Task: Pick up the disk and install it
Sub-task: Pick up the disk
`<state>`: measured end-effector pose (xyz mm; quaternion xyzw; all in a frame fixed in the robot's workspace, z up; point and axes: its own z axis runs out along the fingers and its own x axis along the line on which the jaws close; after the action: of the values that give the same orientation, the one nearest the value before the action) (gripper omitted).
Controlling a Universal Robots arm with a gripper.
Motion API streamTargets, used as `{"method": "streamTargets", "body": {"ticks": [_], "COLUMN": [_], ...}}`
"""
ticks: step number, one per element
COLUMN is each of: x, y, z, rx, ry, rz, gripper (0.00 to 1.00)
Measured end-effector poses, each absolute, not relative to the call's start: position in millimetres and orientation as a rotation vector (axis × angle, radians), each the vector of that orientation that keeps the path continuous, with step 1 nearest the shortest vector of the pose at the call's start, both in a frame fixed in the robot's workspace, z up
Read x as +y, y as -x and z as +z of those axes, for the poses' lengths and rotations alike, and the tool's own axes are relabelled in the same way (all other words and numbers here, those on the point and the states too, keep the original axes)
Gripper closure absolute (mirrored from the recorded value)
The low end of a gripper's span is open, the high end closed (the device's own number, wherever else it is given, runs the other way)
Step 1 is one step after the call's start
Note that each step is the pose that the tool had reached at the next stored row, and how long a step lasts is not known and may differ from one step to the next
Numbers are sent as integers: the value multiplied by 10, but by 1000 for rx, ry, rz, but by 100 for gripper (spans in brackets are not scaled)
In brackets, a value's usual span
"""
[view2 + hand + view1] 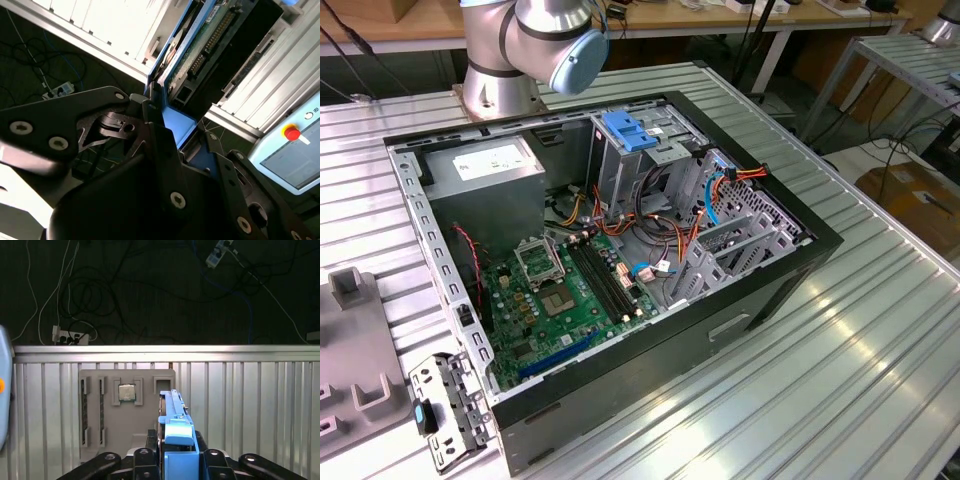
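Claw (178,457) is closed tight on the disk (174,410) - black metal fingers (144,456) with round screw heads press on both flat sides. In the first wrist view the disk stands edge-on, its bright blue plastic carrier rail facing the camera. In the second wrist view the disk (210,40) shows a green circuit board with a dark connector strip, a black body and the blue rail along one edge.

Behind the disk in the first wrist view:
- the ribbed aluminium tabletop (250,405)
- a flat gray fixture plate (100,410) with rectangular slots
- a square silver processor chip (127,392) seated in one slot
- beyond the tabletop edge, dark floor with loose cables (100,290) and a white power strip (67,336)

A red button (291,133) sits on a pale box near the disk in the second wrist view.

In the exterior view an open black computer case (760,290) lies on the same tabletop, with the arm (535,40) mounted at its far side. Inside:
- a green motherboard (570,290) with long black slots
- a gray power supply box (485,165)
- a bare-metal drive cage (620,170) topped by a pale-blue latch plate (628,130)
- orange, red and yellow wire bundles (670,215) crowding the space just beside the cage - a thin blue cable (713,205) runs among them
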<state>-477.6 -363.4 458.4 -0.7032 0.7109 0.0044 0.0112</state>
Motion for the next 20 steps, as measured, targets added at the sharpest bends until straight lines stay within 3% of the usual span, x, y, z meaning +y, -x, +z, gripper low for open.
{"method": "streamTargets", "body": {"ticks": [20], "x": [-3634], "y": [4776], "z": [4759], "rx": [2218], "ry": [2195], "rz": [15], "gripper": [63]}}
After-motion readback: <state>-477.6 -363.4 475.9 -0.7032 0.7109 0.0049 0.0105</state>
